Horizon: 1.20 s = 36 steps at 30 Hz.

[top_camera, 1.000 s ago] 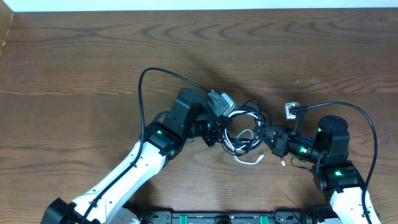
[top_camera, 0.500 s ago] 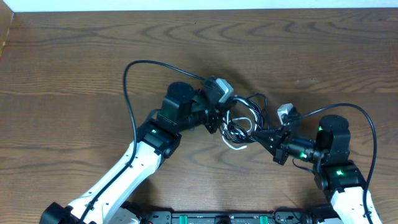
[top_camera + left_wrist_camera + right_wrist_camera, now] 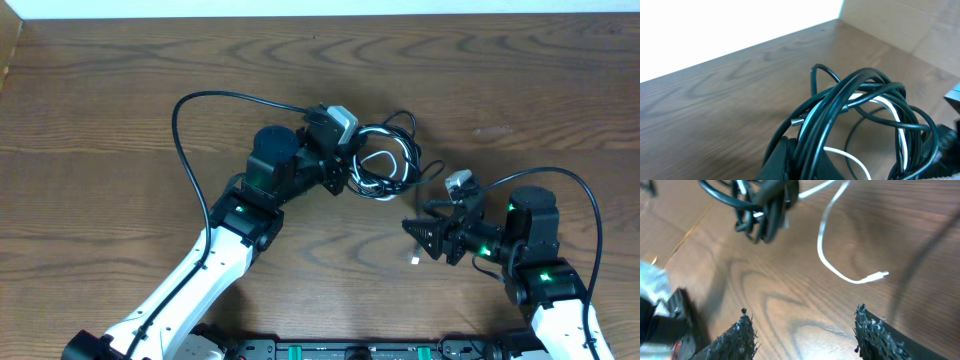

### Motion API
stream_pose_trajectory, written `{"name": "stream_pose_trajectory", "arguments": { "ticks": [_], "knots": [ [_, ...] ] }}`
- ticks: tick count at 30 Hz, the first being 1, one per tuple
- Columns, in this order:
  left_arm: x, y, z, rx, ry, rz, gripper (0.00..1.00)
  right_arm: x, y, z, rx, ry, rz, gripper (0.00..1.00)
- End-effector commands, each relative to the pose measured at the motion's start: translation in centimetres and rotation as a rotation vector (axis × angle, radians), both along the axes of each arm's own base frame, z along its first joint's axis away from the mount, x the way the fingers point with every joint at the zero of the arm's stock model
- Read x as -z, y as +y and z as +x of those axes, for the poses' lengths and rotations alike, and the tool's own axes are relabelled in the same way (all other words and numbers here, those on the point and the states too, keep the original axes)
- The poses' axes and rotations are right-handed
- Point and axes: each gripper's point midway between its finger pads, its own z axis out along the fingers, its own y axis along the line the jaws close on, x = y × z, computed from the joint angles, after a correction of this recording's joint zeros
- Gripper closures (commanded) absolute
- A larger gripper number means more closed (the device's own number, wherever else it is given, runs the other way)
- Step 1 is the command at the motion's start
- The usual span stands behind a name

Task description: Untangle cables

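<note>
Where your left gripper [image 3: 343,172] meets the tangle, its dark fingers [image 3: 782,161] are clamped on the cables [image 3: 385,160], a bundle of thin, smooth black cords wound in loose round loops with one thin white cord threaded through them. You can see the bundle near the middle of the dark brown wood-grain surface [image 3: 120,80], just past the left gripper's tips and apart from your right arm.

From the left wrist camera the black cords [image 3: 850,100] look glossy and round in section. Several of them run side by side down into the grip. A small, pale, metal-looking plug tip [image 3: 797,120] pokes out of the strands on the left side, and the white cord [image 3: 890,107] shows in short stretches between the black loops.

From the right wrist camera the white cord leaves the bundle, curves in an open hook shape and ends in a small white plug [image 3: 880,275] over bare wood.

Your right gripper [image 3: 804,325] stands wide apart with nothing between its fingers, whose black tips look rough and grainy. In the overhead view it points toward the bundle without touching it, and the white plug lies just beside its tips.
</note>
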Motion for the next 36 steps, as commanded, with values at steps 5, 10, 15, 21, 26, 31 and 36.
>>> {"name": "stream_pose_trajectory", "arguments": {
  "ticks": [5,10,15,21,26,31,36],
  "knots": [
    [-0.3,4.6,3.3,-0.425,0.187,-0.169,0.92,-1.2,0.7,0.1,0.026,0.075,0.116,0.39],
    [1.5,5.8,3.1,-0.546,0.339,-0.245,0.92,-2.9,1.2,0.4,0.057,0.155,0.241,0.47],
    [3.4,6.2,2.3,-0.667,0.577,-0.416,0.92,-3.3,1.3,0.6,0.126,0.288,0.33,0.46],
    [7.4,7.0,-0.3,-0.965,1.047,-0.736,0.92,-3.2,1.2,0.7,0.168,0.364,0.368,0.44],
    [7.6,5.2,-1.7,-0.87,1.162,-0.71,0.92,-2.6,0.5,1.4,0.23,0.358,0.345,0.51],
    [7.0,2.7,-3.6,-0.647,1.228,-0.608,0.92,-0.4,-0.9,1.9,0.356,0.402,0.28,0.6],
    [5.7,1.5,-4.8,-0.38,1.152,-0.486,0.92,0.8,-1.5,1.6,0.359,0.378,0.202,0.61]
  ]
}}
